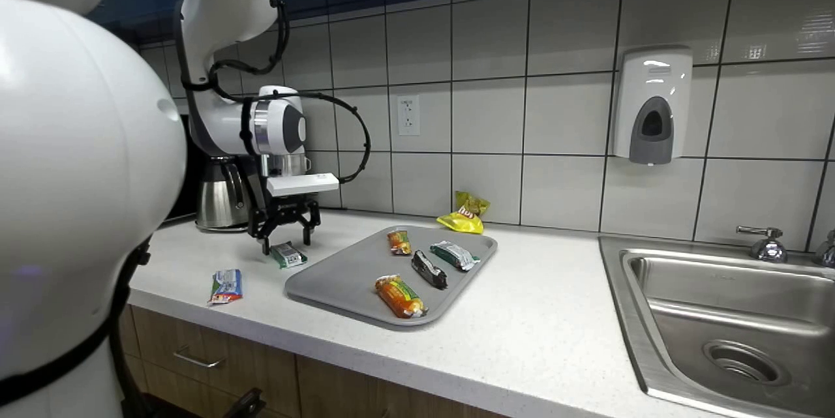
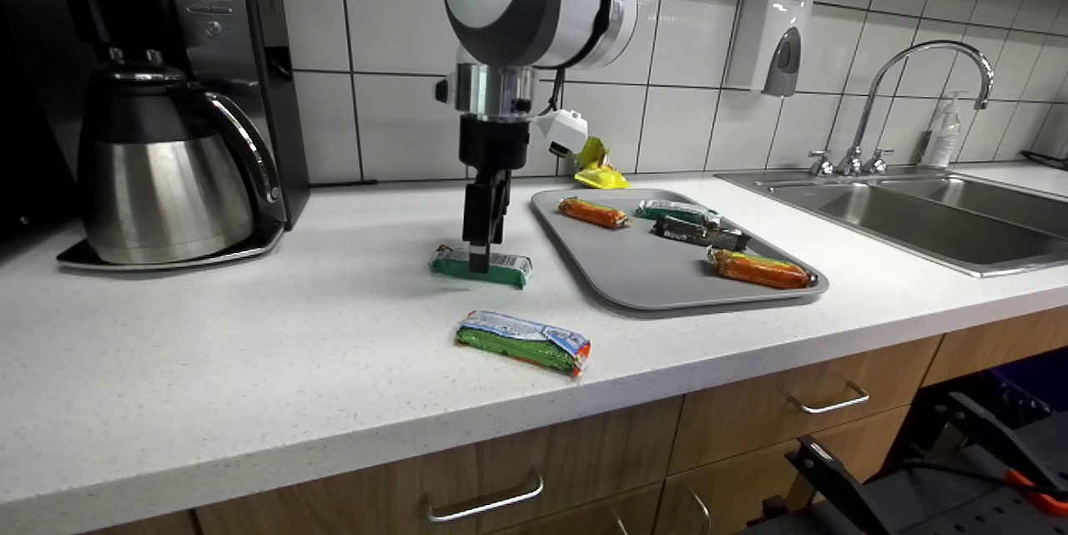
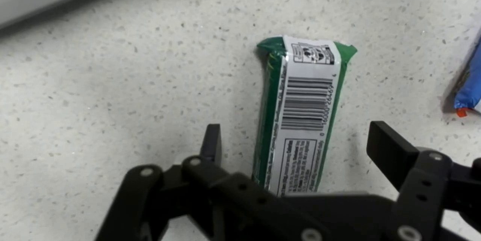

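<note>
Low over the counter stood the gripper, its two black fingers spread wide! Right between them lay a green-and-white bar, barcode up, a strip of counter showing along each side: straddled, not squeezed. In the wrist view its lower end hid behind the gripper, and whether the fingers reached the counter, I couldn't say. Set between the counter's front and back edges, that bar had the gray tray close on one side. And closer to the front edge lay a blue-wrapped bar, near the fingers but apart from them! The tray carried four: an orange bar at its front corner nearest the sink, a dark bar behind that, then a second green bar farther back, and another orange bar by the tray's back edge. Right at the counter's back edge, hard by the tiled wall, sat a crumpled yellow bag. Well along from the tray, a steel carafe stood on the base of a coffee maker, handle turned the gripper's way.
</note>
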